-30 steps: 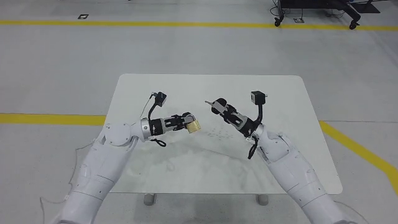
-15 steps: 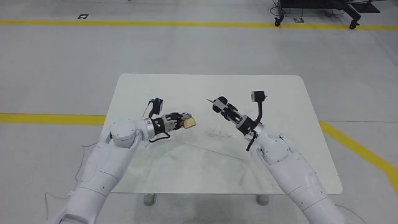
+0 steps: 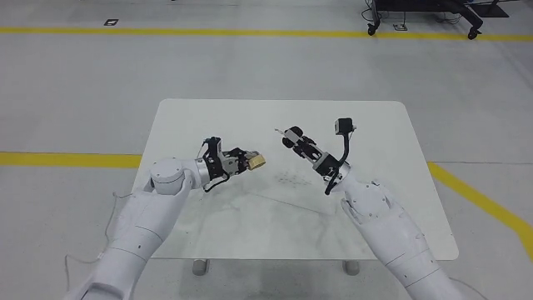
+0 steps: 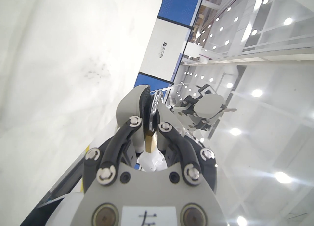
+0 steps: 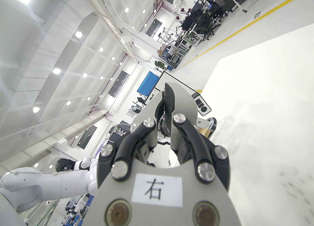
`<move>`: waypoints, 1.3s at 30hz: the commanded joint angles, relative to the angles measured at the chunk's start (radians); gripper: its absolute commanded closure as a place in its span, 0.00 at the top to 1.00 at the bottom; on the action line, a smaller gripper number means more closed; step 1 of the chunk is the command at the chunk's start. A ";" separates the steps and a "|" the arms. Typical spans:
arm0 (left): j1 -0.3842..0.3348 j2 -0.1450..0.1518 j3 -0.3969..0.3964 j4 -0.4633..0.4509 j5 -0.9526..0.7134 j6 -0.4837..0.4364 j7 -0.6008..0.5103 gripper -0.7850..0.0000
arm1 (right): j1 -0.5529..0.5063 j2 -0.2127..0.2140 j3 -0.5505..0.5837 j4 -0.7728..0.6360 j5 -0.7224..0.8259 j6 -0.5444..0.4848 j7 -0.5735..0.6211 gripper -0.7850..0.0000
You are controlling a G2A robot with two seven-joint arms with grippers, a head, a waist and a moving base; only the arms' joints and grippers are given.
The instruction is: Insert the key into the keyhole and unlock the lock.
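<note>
two arms meet over the middle of a white counter (image 3: 375, 125). the left pincer (image 3: 240, 161) is clenched on a small brass padlock (image 3: 257, 161). in the top view the padlock's brass body sticks out past the fingertips toward the other arm. in the left wrist view the two grey fingers (image 4: 130, 106) are squeezed together. the padlock's silver shackle shows between their tips and the brass body sits lower down between the black links.

the right pincer (image 3: 291, 139) is clenched on the key (image 4: 229, 109). in the left wrist view this pincer shows farther off, with the key's thin metal blade poking out sideways from its fingers. in the top view the blade shows as a thin sliver at the pincer's tip, pointing toward the far left part of the counter. in the right wrist view the black pads (image 5: 169, 99) are pressed close together, and the key itself is hard to make out between them. beyond them in that view a bit of the brass padlock shows, held by the other arm.

the key and the padlock are near each other but apart. the key's tip lies beyond the padlock and slightly to its right, with a gap of bare counter between them. the key is not in the keyhole, and i cannot tell which way the keyhole faces.

a patch of small dark scuff marks (image 3: 293, 179) lies on the counter between the two arms. yellow lines (image 3: 250, 31) run across the grey floor around the counter.
</note>
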 commanded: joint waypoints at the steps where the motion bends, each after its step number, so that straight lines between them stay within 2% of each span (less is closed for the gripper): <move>1: 0.006 -0.002 -0.004 0.005 -0.012 -0.007 0.039 0.00 | 0.001 -0.004 -0.013 -0.007 0.027 0.114 0.010 0.00; 6: -0.005 -0.012 0.000 0.029 -0.059 0.005 0.081 0.00 | -0.040 -0.010 -0.039 -0.076 0.094 0.310 0.034 0.00; 12: -0.007 -0.022 0.022 0.034 -0.062 0.016 0.116 0.00 | -0.102 -0.003 -0.051 -0.205 -0.054 0.545 -0.039 0.00; 16: -0.002 -0.025 0.028 0.029 -0.061 0.017 0.128 0.00 | -0.118 -0.006 -0.065 -0.253 -0.055 0.635 -0.040 0.00; 29: 0.004 -0.026 0.031 0.018 -0.036 0.010 0.129 0.00 | -0.104 -0.026 -0.088 -0.222 -0.015 0.640 -0.103 0.00; 39: 0.010 -0.027 0.030 0.011 -0.030 0.012 0.129 0.00 | -0.091 -0.036 -0.104 -0.208 -0.006 0.645 -0.098 0.00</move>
